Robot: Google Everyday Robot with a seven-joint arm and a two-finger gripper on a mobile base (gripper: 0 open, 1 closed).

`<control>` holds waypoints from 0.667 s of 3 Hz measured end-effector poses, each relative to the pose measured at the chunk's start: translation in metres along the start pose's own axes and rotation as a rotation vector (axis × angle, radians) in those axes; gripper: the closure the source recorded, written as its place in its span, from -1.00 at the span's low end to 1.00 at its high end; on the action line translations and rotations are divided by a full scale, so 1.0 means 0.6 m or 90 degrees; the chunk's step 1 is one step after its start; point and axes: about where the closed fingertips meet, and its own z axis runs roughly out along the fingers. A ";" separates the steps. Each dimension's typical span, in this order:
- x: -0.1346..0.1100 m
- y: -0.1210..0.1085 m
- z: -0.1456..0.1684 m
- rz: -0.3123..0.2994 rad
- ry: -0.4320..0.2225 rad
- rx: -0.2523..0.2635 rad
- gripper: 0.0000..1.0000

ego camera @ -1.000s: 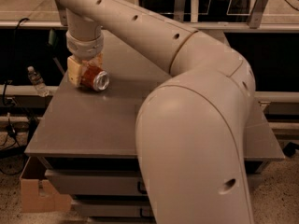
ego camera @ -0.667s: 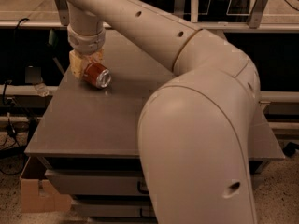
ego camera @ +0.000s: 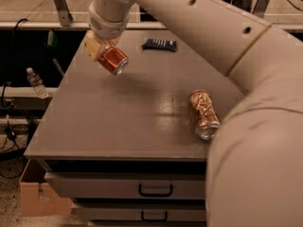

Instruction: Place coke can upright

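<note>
- Fingers (ego camera: 93, 45): closed round the coke can (ego camera: 114, 60), one yellowish pad showing on its left side.
- Gripper (ego camera: 105, 52): over the 11 o'clock corner of the worktop (ego camera: 118, 122).
- Coke can: held tilted, silver end facing 5 o'clock.
- Gold patterned can (ego camera: 203, 113): on its side, near the 3 o'clock edge.
- Dark snack packet (ego camera: 160, 44): flat, at 12 o'clock.

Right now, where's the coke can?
Camera view, upper left: coke can tilted in the tool, above the table's far-left corner, left of the dark packet.
</note>
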 end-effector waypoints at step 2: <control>0.054 -0.084 -0.113 -0.050 -0.144 0.048 1.00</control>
